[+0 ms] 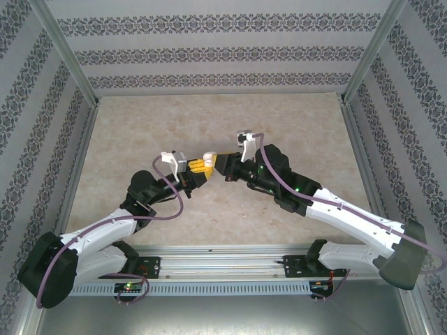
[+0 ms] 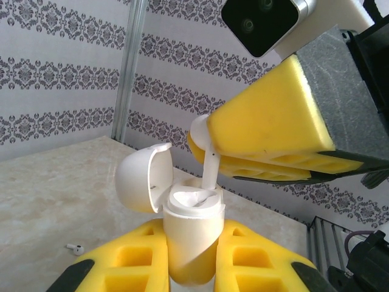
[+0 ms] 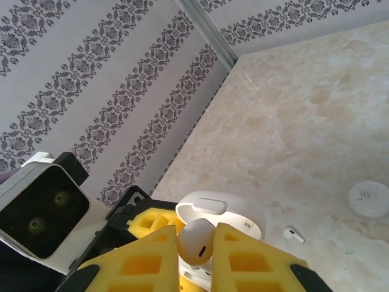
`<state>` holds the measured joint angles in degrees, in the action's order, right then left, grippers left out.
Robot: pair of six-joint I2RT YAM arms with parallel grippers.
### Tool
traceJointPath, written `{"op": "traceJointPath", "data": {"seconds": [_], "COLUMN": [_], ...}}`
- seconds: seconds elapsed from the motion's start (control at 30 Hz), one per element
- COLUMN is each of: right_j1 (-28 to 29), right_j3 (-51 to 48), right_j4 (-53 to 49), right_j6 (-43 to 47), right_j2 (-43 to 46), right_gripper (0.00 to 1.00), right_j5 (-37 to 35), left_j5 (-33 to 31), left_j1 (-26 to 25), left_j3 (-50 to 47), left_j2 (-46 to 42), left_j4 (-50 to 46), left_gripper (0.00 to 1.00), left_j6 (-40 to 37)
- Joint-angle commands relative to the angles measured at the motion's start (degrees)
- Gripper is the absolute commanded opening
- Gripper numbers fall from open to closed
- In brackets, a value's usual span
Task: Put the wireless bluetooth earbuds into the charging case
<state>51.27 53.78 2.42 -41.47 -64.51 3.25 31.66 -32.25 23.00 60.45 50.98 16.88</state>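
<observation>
Nearest, our left gripper [image 2: 191,250] pinched the charging case [image 2: 188,225], lid open, above the middle of the bench [image 1: 140,139]. Just over it our right gripper [image 3: 196,241] clamped one earbud [image 2: 208,170], its stem entering a socket, not yet seated. Farther off, the second earbud [image 2: 75,248] lay untouched near a white disc [image 3: 369,198]; we judged the task under half done.

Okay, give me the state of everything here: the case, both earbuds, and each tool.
left tool: shut on the charging case.
right tool: shut on the held earbud.
charging case: lid open.
held earbud: stem at the case opening, not fully seated.
loose earbud: lying on the table.
</observation>
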Motion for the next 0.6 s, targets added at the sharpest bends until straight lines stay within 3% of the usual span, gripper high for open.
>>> {"op": "traceJointPath", "data": {"seconds": [0.0, 0.57], "right_j1": [0.7, 0.8], "right_j3": [-1.4, 0.5], "right_j4": [0.4, 0.7], "right_j6": [-2.5, -3.0], "right_j2": [1.0, 1.6], "right_gripper": [0.15, 0.15], "right_j5": [-0.5, -2.9], "left_j5": [-0.1, -0.6], "left_j1": [-0.9, -1.6], "left_j3": [1.0, -0.1], "left_j2": [0.1, -0.1], "left_j4": [4.4, 3.7], "left_gripper": [0.0, 0.0], "left_j6": [-0.3, -2.0]}}
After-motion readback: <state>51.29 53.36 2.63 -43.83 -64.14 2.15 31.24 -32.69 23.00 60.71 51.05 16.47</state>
